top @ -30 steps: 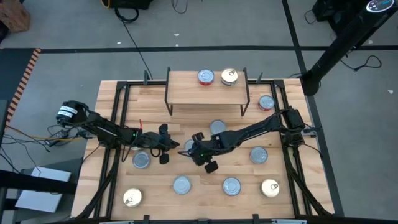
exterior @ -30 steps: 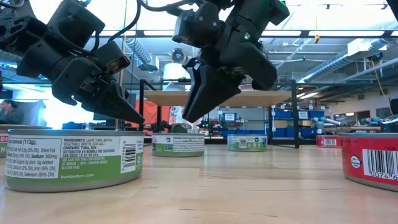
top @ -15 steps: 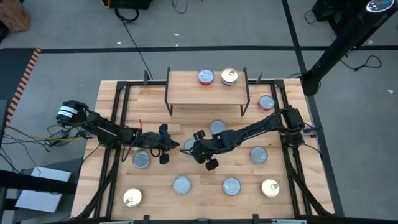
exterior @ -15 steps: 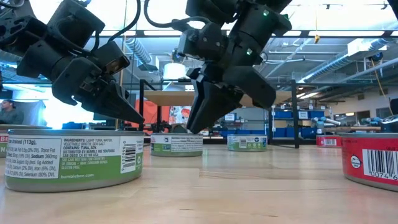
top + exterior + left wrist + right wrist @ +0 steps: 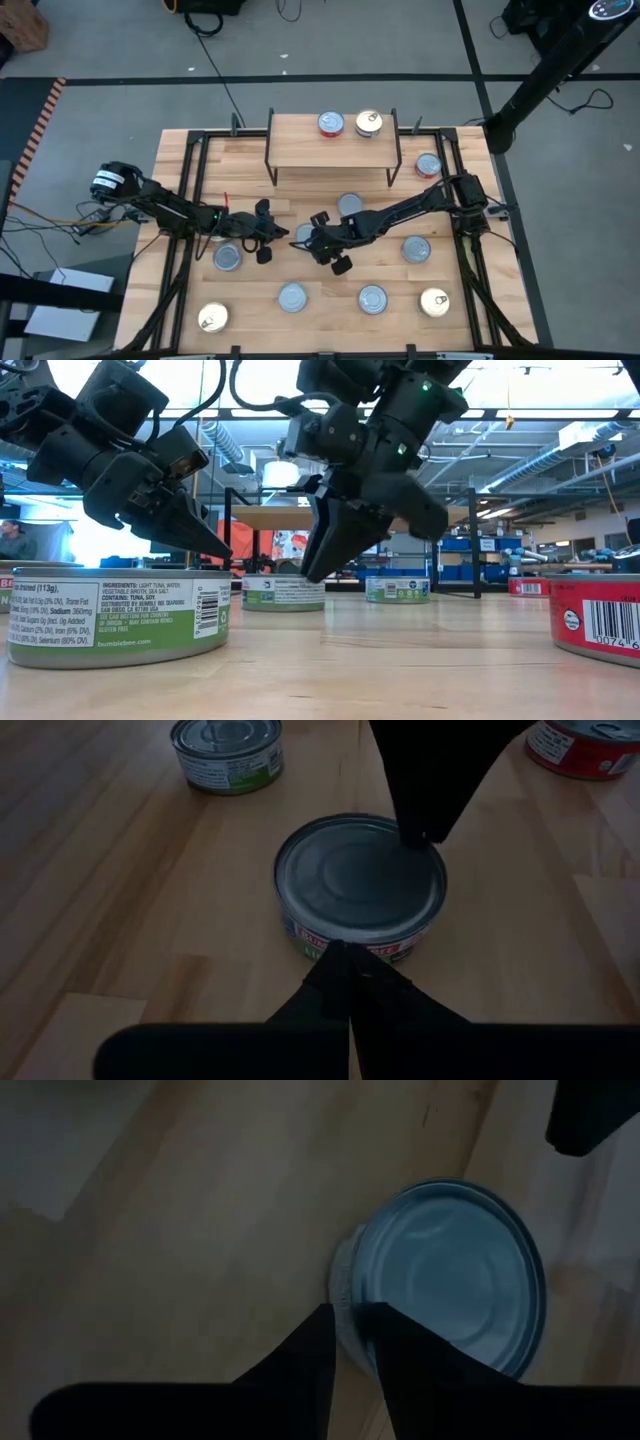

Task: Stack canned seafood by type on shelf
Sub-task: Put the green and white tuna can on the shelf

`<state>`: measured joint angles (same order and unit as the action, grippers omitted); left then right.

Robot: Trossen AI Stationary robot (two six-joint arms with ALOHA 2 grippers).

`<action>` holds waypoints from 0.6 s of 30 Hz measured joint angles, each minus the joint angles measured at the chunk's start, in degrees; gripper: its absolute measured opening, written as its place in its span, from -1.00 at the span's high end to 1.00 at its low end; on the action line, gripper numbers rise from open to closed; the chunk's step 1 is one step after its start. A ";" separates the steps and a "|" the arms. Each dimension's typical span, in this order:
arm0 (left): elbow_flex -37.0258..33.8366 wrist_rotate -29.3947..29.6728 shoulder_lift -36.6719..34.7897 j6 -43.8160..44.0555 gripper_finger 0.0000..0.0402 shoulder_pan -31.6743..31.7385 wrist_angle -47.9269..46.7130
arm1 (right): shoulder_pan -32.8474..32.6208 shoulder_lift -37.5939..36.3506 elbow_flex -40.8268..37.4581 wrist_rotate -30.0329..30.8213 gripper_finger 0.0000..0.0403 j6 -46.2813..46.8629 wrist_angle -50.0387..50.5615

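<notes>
High view: both arms meet at table centre over one silver-blue tin [image 5: 360,885]. The right gripper [image 5: 345,1330] hangs narrowly parted at the tin's rim, holding nothing; the left gripper [image 5: 345,970] is pressed together beside it. Two tins already sit on the shelf [image 5: 300,140] at twelve o'clock. Next, the jaws likely must close on the tin's rim.
</notes>
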<state>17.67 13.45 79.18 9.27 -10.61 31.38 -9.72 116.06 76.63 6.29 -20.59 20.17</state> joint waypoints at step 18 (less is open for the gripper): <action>-0.02 0.05 0.00 -0.10 1.00 0.00 1.87 | 0.82 0.01 -0.16 1.33 0.97 -0.23 -1.45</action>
<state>17.65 13.50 79.18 9.16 -10.61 33.26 -8.90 116.07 76.48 7.62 -20.82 18.72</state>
